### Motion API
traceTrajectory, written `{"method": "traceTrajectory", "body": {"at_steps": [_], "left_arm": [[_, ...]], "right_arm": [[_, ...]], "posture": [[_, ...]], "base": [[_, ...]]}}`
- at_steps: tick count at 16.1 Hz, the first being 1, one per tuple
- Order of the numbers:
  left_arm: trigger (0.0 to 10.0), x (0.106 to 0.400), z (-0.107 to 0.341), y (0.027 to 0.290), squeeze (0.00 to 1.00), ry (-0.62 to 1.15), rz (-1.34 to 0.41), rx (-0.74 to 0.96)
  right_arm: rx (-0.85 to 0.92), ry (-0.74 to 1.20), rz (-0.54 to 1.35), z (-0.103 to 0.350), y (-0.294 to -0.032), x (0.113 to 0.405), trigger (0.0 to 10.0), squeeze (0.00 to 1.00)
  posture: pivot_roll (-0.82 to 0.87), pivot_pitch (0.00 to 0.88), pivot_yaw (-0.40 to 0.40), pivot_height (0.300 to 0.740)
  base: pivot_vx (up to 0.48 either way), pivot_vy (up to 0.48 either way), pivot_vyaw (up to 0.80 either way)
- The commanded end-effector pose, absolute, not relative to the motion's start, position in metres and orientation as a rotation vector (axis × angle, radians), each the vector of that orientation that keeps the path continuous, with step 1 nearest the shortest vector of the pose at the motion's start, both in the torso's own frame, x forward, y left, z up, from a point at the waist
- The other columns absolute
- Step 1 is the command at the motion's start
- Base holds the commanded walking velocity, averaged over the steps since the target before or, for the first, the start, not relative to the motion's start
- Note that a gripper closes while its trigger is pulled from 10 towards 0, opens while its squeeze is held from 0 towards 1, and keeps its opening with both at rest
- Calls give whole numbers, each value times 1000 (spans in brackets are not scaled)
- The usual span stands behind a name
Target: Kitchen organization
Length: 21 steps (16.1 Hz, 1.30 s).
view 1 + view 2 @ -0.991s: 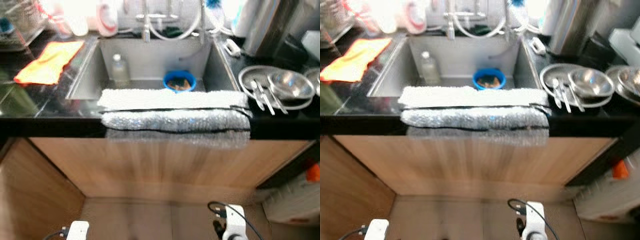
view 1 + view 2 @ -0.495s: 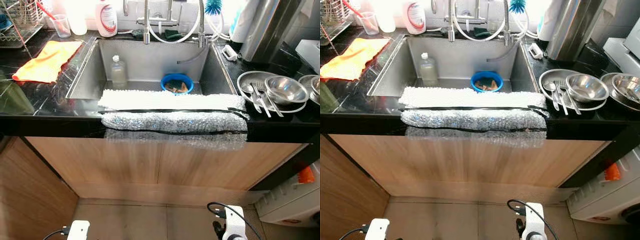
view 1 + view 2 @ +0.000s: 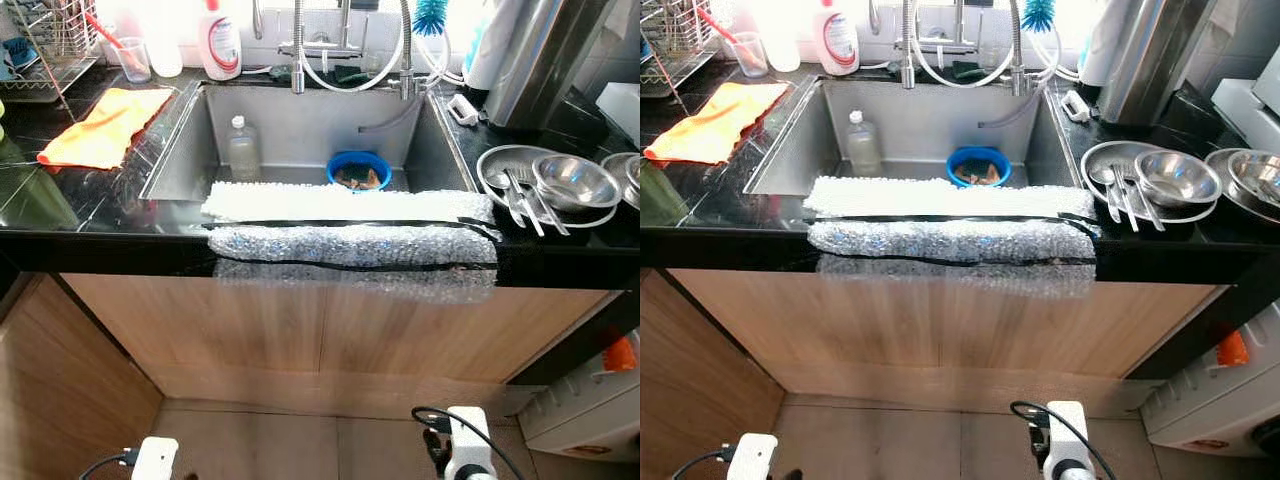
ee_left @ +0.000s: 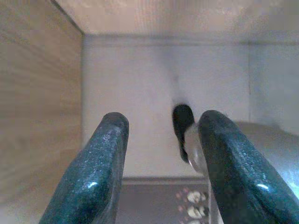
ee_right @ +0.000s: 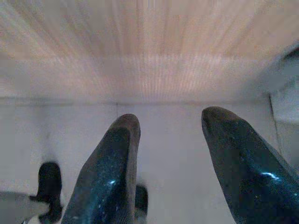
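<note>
Both arms hang low before the wooden cabinet front (image 3: 330,330). The left gripper (image 4: 161,140) and the right gripper (image 5: 175,140) each point at the pale floor with fingers spread apart, holding nothing. Well above and ahead of them, the steel sink (image 3: 310,125) holds a blue bowl (image 3: 359,170) and a clear plastic bottle (image 3: 243,150). Up beyond the right gripper, steel bowls (image 3: 575,180) and cutlery (image 3: 522,195) sit on a steel plate (image 3: 500,160); beyond the left one lies an orange cloth (image 3: 105,125).
</note>
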<state>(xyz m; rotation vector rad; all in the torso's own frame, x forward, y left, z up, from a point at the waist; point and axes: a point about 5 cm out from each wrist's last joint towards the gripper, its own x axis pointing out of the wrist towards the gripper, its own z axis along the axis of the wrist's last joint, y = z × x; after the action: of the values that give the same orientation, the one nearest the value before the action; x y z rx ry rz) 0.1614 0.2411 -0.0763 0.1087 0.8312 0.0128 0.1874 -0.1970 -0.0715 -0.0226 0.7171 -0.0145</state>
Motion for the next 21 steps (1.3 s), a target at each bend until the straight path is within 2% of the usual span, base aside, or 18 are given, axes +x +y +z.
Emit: {"method": "traceTrajectory", "body": {"at_steps": [1, 3, 5, 8, 10, 14, 16, 18, 21], "left_arm": [[10000, 155, -77, 244, 0, 830, 18, 134], [10000, 156, -76, 244, 0, 807, 16, 144], [10000, 199, -28, 234, 0, 368, -87, 192], [10000, 208, 6, 231, 0, 174, -62, 201], [10000, 209, 13, 231, 0, 145, -52, 196], [10000, 188, 35, 231, 0, 96, -18, 192], [10000, 169, 52, 243, 0, 68, 67, 229], [10000, 163, 73, 259, 0, 17, 191, 240], [10000, 174, 114, 267, 0, -111, 262, 244]], "right_arm": [[-26, 654, -13, -66, -201, 190, 10000, 0], [-33, 574, -10, -58, -203, 194, 10000, 0], [-40, 474, -21, -47, -206, 199, 10000, 0], [-51, 379, -14, -32, -209, 199, 10000, 0], [-57, 369, -15, -29, -211, 197, 10000, 0], [-73, 321, -75, -14, -222, 184, 10000, 0], [-103, 280, -78, 1, -219, 174, 10000, 0], [-108, 232, -75, 20, -213, 171, 10000, 0], [-139, 144, -86, 48, -211, 180, 10000, 0]], "posture": [[39, 79, -15, 740], [43, 85, -15, 740], [36, 89, -18, 740], [37, 85, -31, 740], [43, 86, -38, 740], [51, 78, -43, 740], [57, 72, -46, 740], [66, 67, -54, 740], [58, 62, -65, 740]], "base": [[0, 0, 0], [0, 0, 0], [0, 0, 0], [0, 0, 0], [0, 0, 0], [0, 0, 0], [0, 0, 0], [0, 0, 0], [0, 0, 0]]}}
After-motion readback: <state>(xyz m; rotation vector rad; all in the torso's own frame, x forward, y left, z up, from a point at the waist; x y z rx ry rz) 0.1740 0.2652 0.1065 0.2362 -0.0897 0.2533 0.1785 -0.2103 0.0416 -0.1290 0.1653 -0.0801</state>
